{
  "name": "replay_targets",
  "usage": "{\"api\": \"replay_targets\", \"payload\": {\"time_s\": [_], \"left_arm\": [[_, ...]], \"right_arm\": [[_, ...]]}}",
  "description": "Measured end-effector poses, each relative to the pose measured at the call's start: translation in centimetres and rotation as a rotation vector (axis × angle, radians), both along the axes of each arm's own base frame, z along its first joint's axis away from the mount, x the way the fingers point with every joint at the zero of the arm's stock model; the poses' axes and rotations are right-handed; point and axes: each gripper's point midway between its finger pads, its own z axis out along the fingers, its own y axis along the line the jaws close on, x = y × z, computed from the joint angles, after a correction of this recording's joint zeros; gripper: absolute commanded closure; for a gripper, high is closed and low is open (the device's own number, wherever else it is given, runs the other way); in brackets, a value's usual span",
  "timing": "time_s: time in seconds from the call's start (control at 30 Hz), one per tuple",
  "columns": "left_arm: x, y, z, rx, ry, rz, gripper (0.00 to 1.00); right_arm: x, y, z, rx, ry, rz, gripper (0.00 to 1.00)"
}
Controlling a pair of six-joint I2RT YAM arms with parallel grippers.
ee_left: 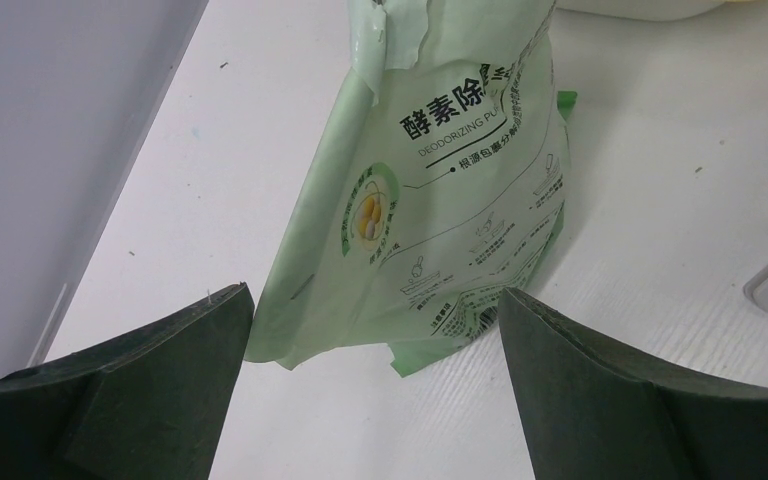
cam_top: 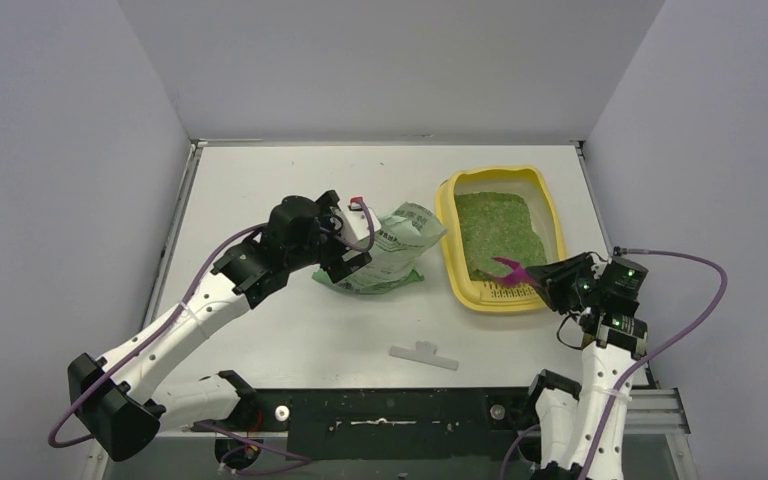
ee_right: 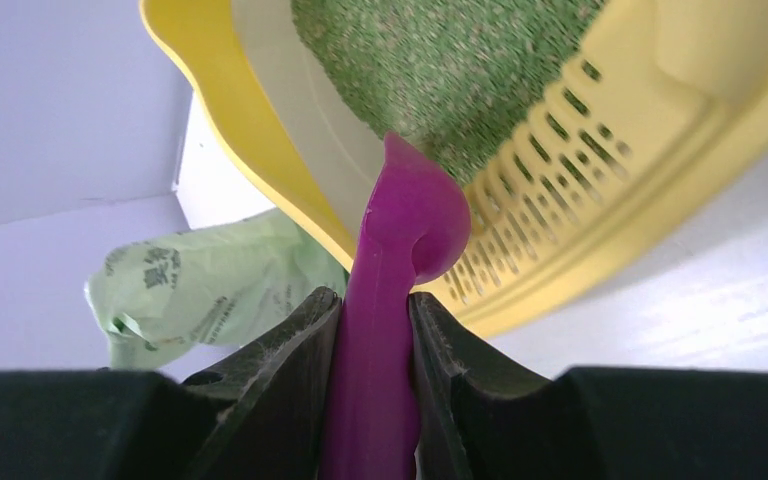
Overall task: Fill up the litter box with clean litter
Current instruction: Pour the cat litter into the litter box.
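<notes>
**Table layout.** The litter box (cam_top: 447, 240) sits along the right edge of the table (cam_top: 260, 200), toward the far right corner. Its slotted grille strip (ee_right: 550, 190) faces the near edge. The clean litter (cam_top: 495, 230) covers the floor of the box as a layer of green granules.

**Right arm.** The right gripper (ee_right: 375, 300) is closed on the handle of the magenta scoop (ee_right: 400, 260), with a finger pressed against each side. The scoop bowl is over the grille end of the box, at the border of the litter. Contact with the litter cannot be determined.

**Left arm.** The left gripper (ee_left: 375, 300) is spread wide and holds nothing. The light-green printed bag (ee_left: 440, 180) lies near the table centre, just left of the box. Its bottom end is in front of the gap between the fingers.

**Other items.** A small white plastic piece (cam_top: 424, 354) lies near the near edge.
</notes>
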Motion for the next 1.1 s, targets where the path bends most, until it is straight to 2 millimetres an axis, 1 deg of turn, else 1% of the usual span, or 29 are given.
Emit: {"api": "replay_targets", "payload": {"time_s": [0.1, 0.2, 0.3, 0.43, 0.5, 0.57, 0.73, 0.83, 0.97, 1.1], "left_arm": [[0.0, 0.0, 0.0, 0.001, -0.002, -0.001, 0.08], [0.0, 0.1, -0.1, 0.002, -0.004, 0.0, 0.08], [-0.1, 0.1, -0.1, 0.002, -0.006, 0.0, 0.08], [0.0, 0.1, -0.1, 0.001, -0.011, 0.0, 0.08], [0.0, 0.1, -0.1, 0.001, -0.011, 0.0, 0.08], [0.0, 0.1, -0.1, 0.001, -0.012, 0.001, 0.08], [0.0, 0.0, 0.0, -0.001, -0.016, -0.002, 0.08], [0.0, 0.0, -0.1, 0.0, -0.016, -0.003, 0.08], [0.0, 0.0, -0.1, -0.001, -0.016, -0.003, 0.08], [0.0, -0.1, 0.0, -0.004, -0.019, -0.003, 0.08]], "right_arm": [[-2.1, 0.3, -0.6, -0.019, 0.039, 0.004, 1.0], [-3.4, 0.5, -0.6, -0.05, 0.055, 0.011, 1.0], [-4.4, 0.1, 0.0, -0.104, 0.088, 0.014, 1.0], [-5.3, -1.2, 1.7, -0.221, 0.121, 0.012, 1.0], [-5.6, -2.1, 2.9, -0.295, 0.126, 0.008, 1.0], [-5.8, -2.8, 3.6, -0.351, 0.128, 0.007, 1.0], [-6.8, -4.2, 4.2, -0.456, 0.167, 0.011, 1.0], [-7.0, -4.8, 4.7, -0.497, 0.184, 0.016, 1.0], [-6.7, -4.9, 5.7, -0.521, 0.176, 0.038, 1.0], [-5.8, -4.0, 6.2, -0.472, 0.138, 0.072, 1.0]]}}
